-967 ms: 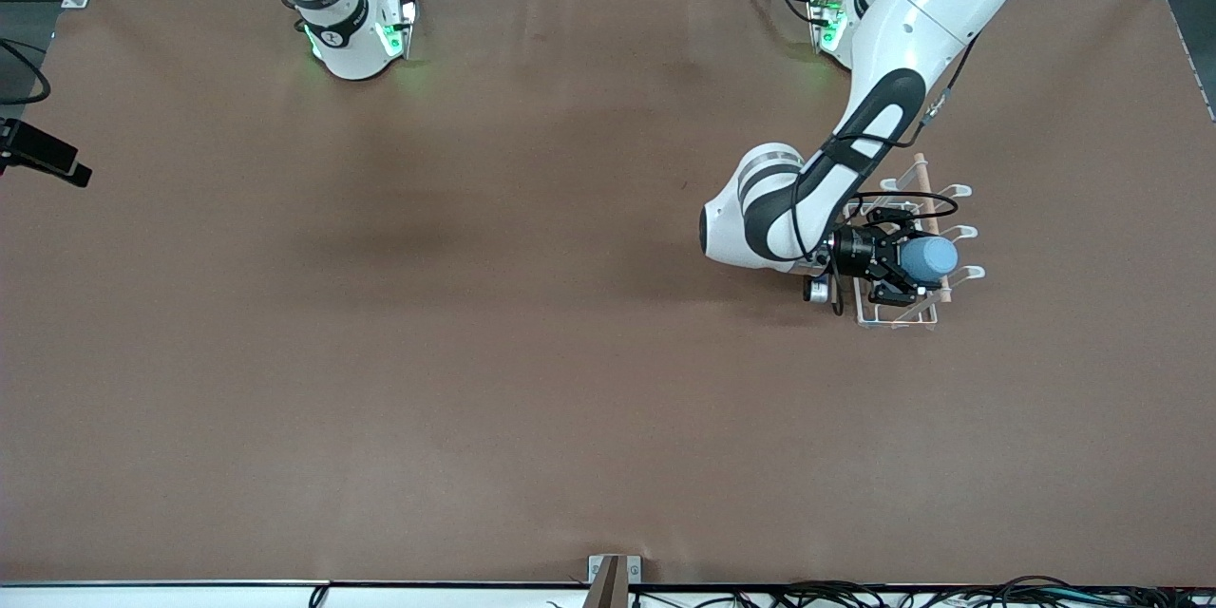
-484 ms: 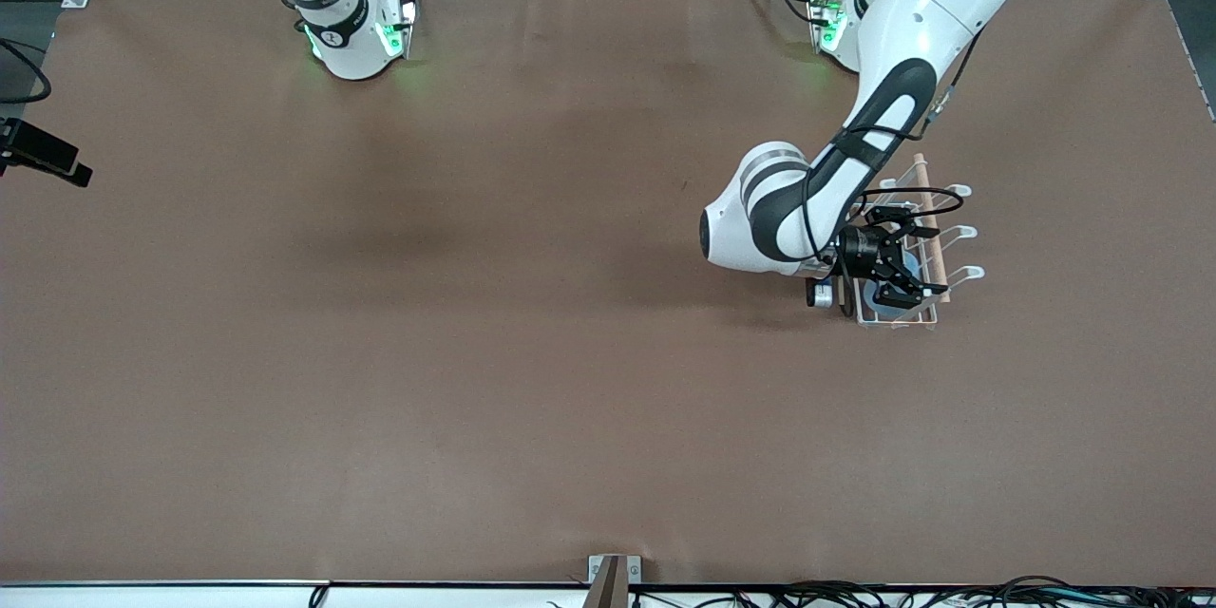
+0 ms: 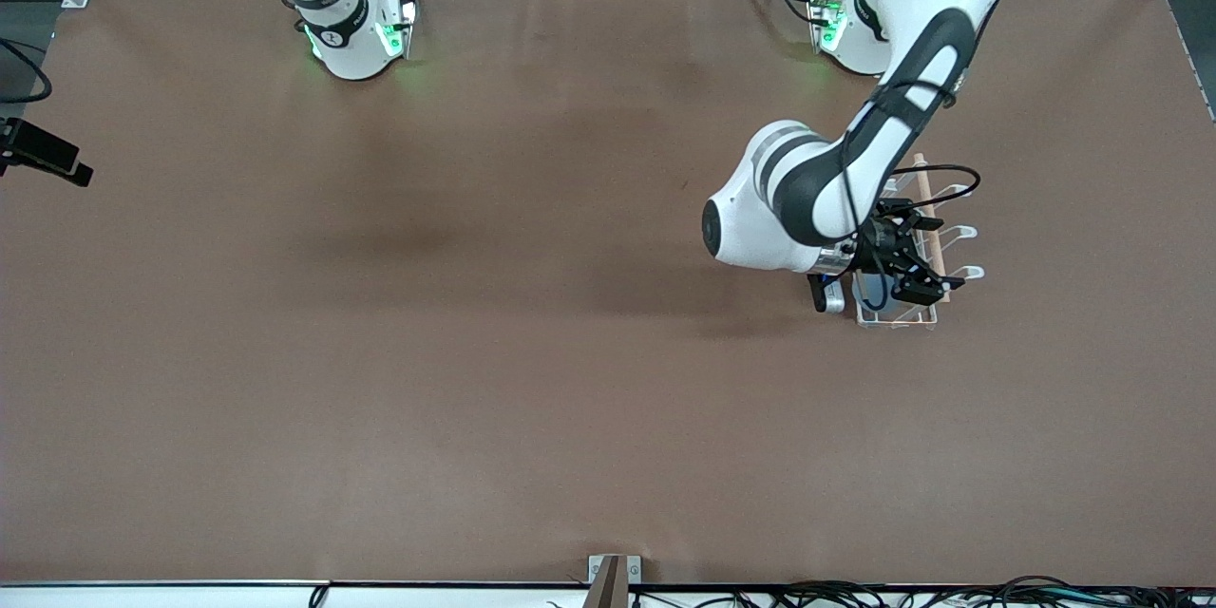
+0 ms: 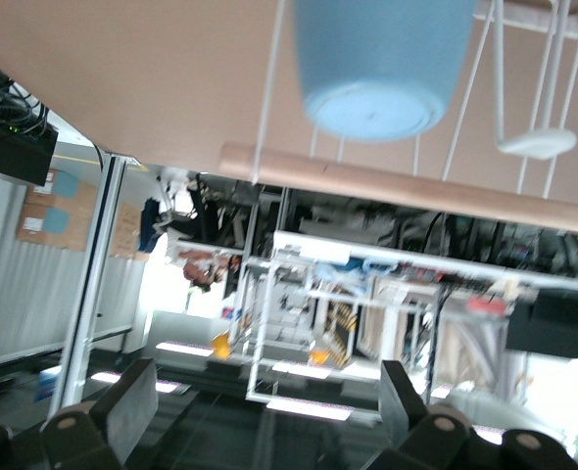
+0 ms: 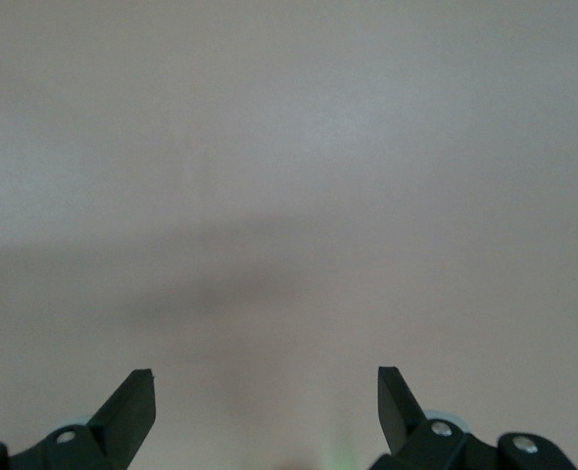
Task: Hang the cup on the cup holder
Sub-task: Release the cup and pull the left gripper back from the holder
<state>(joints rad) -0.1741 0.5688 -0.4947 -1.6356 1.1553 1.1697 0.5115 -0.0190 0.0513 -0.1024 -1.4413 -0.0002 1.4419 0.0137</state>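
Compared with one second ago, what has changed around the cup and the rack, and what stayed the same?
The left gripper opened and let go of the cup, which it earlier held over the rack. The cup dropped out of the fingers and now sits low in the rack, apart from them, while the arm's elbow rose. The rack stayed in place, and the right gripper kept waiting, open.

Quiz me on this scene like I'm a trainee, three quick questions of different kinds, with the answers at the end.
1. True or false: the left gripper has its jaws shut on the cup.
2. The left gripper is over: A) the rack; B) the bare middle of the table; C) the right arm's base.
3. Short answer: how do the right gripper's jaws stand?

Key: 1 false, the jaws are open and the cup sits free among the rack's wires. 2 A. 3 open; that arm waits.
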